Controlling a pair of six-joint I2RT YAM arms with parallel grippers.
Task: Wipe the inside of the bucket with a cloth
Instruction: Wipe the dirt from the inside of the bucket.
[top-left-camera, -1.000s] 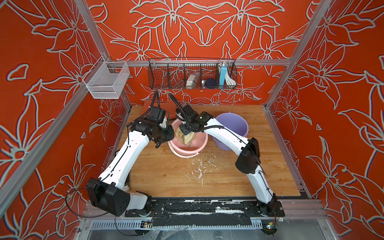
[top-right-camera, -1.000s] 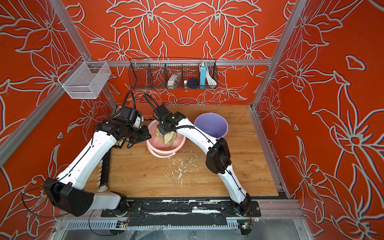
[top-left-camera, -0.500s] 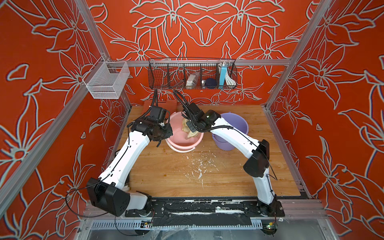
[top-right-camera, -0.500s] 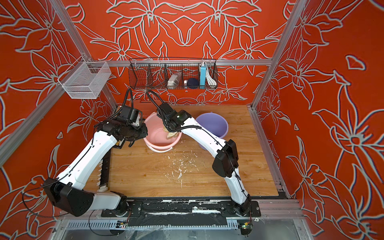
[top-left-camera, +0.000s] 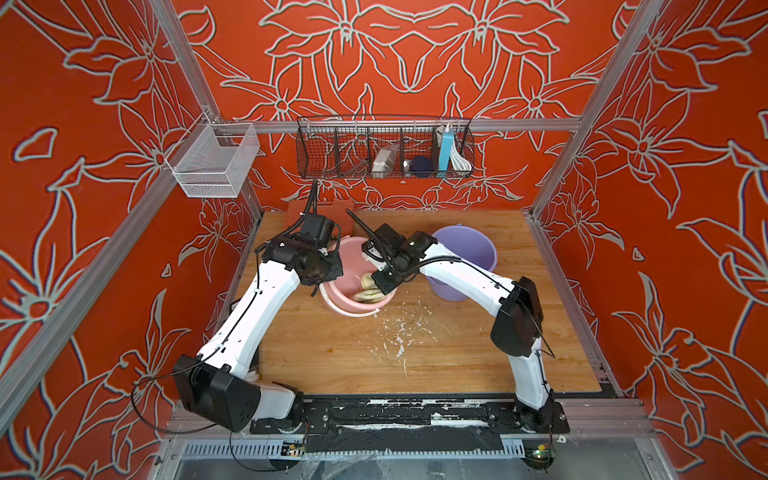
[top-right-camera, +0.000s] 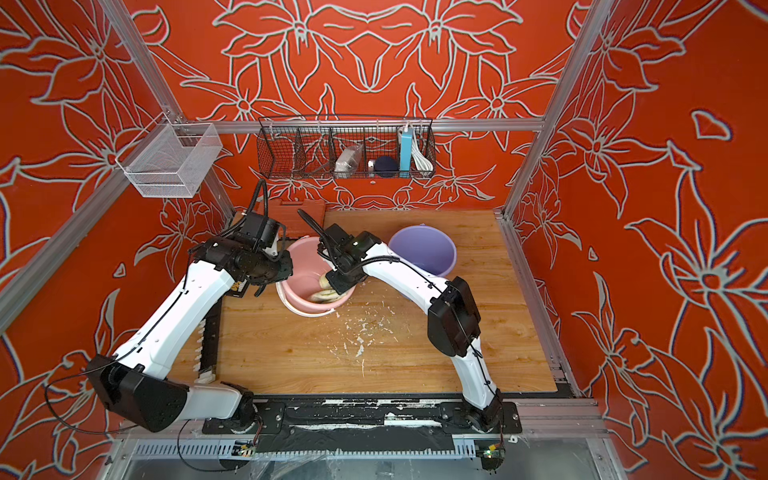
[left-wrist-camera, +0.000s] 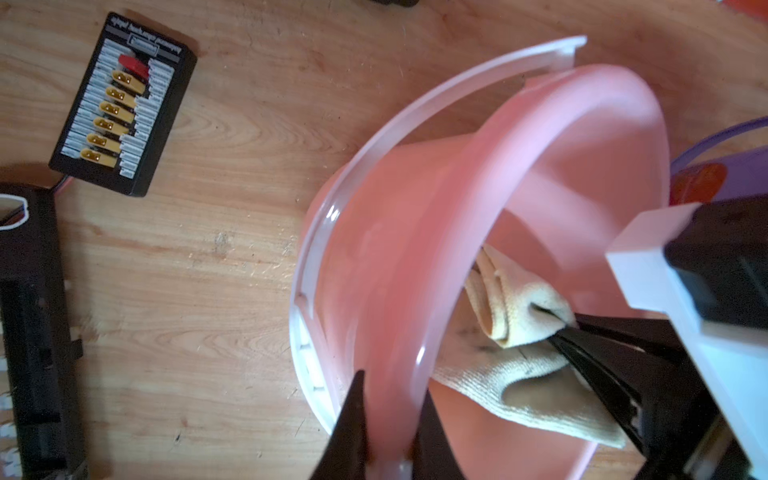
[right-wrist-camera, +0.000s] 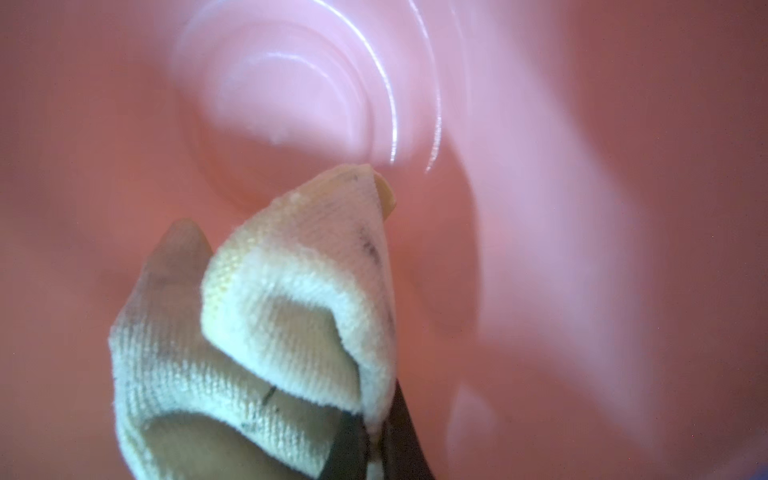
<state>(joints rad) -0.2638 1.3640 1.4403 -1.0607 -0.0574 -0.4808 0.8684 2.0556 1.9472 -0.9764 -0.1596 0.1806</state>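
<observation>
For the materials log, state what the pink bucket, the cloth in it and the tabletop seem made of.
The pink bucket: likely plastic, smooth and glossy; thin moulded wall, sharp highlights.
The cloth: soft woven or knitted fabric, matte; ribbed texture, limp folds.
The tabletop: wood or wood-look laminate, grain lines; cannot tell which.

The cloth has swept nearer inside the pink bucket

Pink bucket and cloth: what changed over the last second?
The right gripper, shut on the cloth, swept it toward the far wall of the pink bucket, then back to the near wall; its elbow swung outward. The bucket shifted slightly with the stroke. Unchanged: left gripper clamped on the rim, purple bucket in place.
</observation>
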